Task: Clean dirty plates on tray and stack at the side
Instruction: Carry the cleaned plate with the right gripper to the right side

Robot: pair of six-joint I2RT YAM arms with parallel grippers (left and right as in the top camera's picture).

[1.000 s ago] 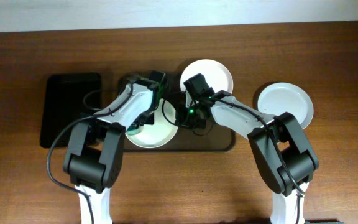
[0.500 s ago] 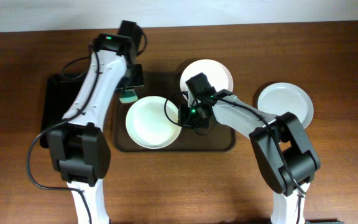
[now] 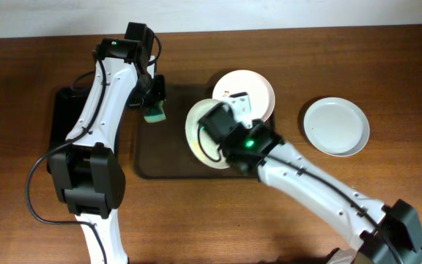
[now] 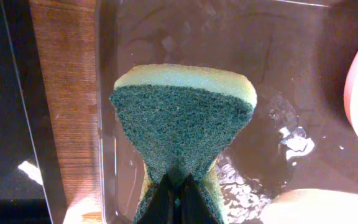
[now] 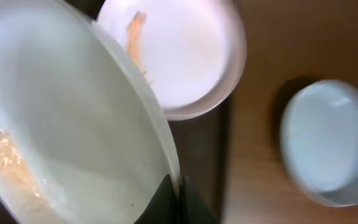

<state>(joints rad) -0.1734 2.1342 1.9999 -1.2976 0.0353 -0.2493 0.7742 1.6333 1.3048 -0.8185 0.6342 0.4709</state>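
Clearly the coming move turns on left against right. The right gripper (image 5: 178, 191) is pinched tight on the rim of a round white shallow plate (image 3: 198, 128), holding it tilted above the large dark brown rectangular tray (image 3: 163, 160). A faint yellowish patch shows on its face. The green-and-yellow scouring sponge (image 4: 182, 118), clamped in the left gripper (image 4: 178, 194), hangs over the tray's far left corner, to the left of that plate and apart from it. The clean-looking white plate (image 3: 335, 126) lies on bare wood to the right, well apart, nearer the right arm. A streaked white plate (image 3: 258, 86) sits at the tray's far edge. If the patch is dirt, the held plate probably goes leftward to the sponge; otherwise rightward.
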